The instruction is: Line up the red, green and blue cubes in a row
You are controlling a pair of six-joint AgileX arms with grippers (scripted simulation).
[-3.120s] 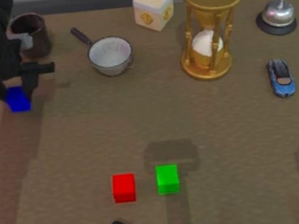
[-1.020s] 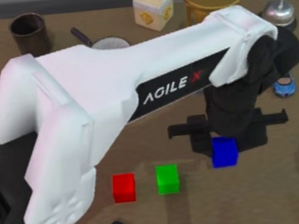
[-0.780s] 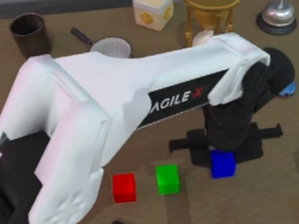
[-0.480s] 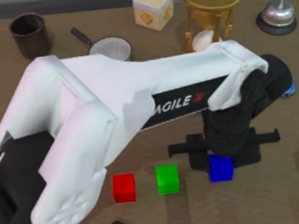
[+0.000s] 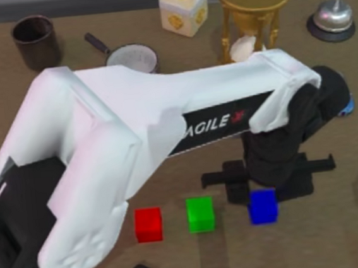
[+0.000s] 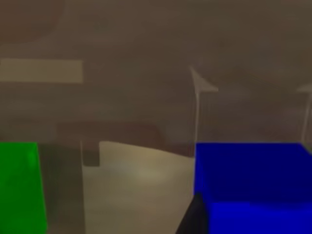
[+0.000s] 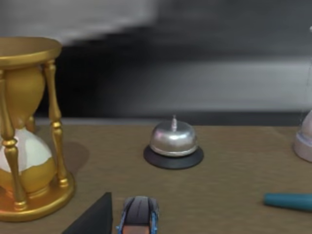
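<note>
Now that your left gripper [image 5: 261, 189] has lowered the blue cube [image 5: 263, 206] level with the green cube [image 5: 200, 214] and red cube [image 5: 148, 224], fingers clamping it, release; your right arm sits parked unseen.

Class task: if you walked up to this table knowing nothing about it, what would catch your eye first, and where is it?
The big white AgileX left arm sweeps across the table from the top view's left, its left gripper at the blue cube. That cube sits in line with the red cube and green cube near the front edge. Behind them, a tall gold hourglass stands out at the back.
</note>
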